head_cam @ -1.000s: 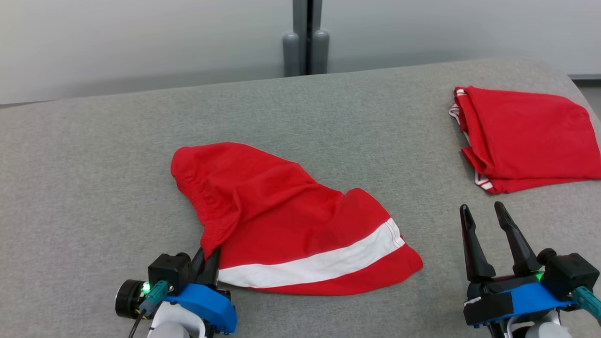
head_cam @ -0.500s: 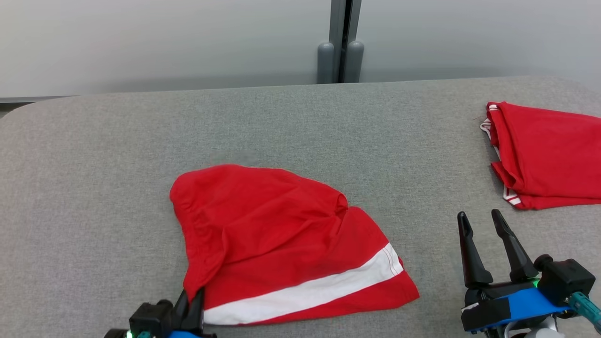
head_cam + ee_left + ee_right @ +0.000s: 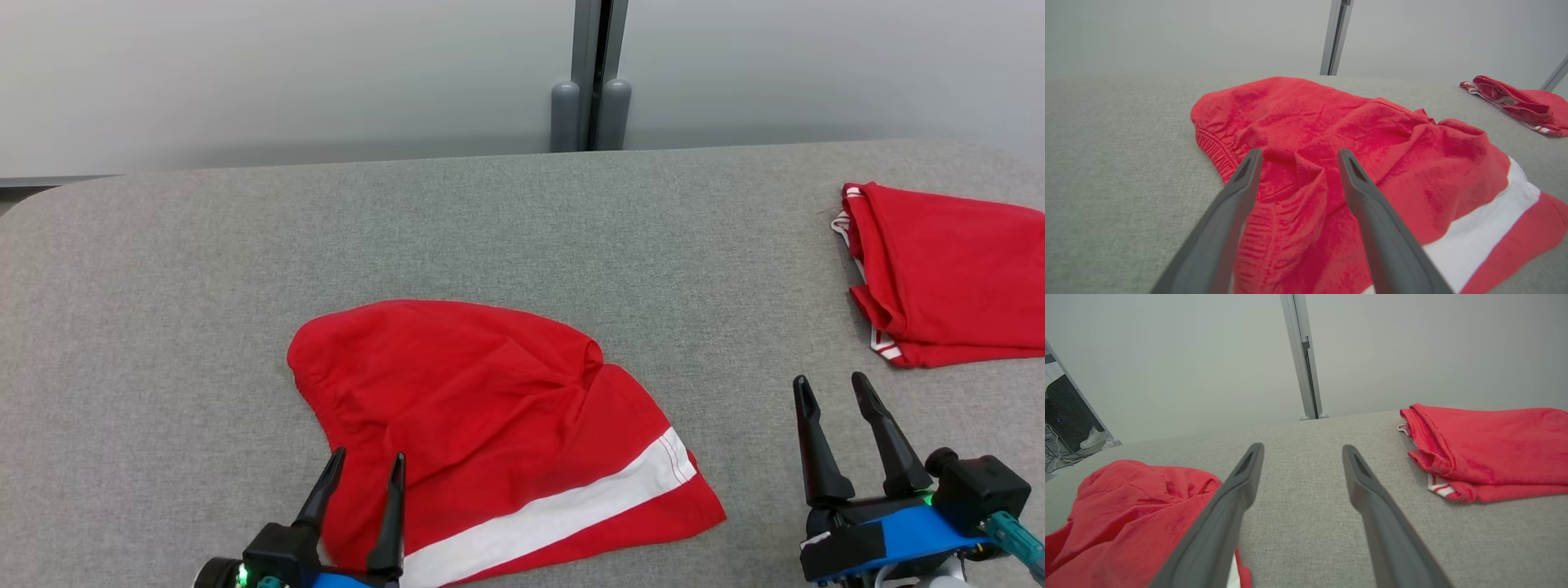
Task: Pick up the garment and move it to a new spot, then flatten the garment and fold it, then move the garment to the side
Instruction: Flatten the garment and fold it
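Head view, lower centre: rumpled garment point(image 3: 490, 408) on the bench point(image 3: 204, 269), left jaws and right jaws parted, empty; flattening seems next, needing grips on opposite edges.

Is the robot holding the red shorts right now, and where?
Nothing is held. The left gripper is open, fingers apart over the shorts by the waistband; the right gripper is open too, away from them.

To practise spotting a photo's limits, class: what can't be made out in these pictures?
- Folded garment: head view, cut off by the right edge.
- Shorts: head view, near corner cut by the bottom edge.
- White shoe: right wrist view, too small to tell if worn.
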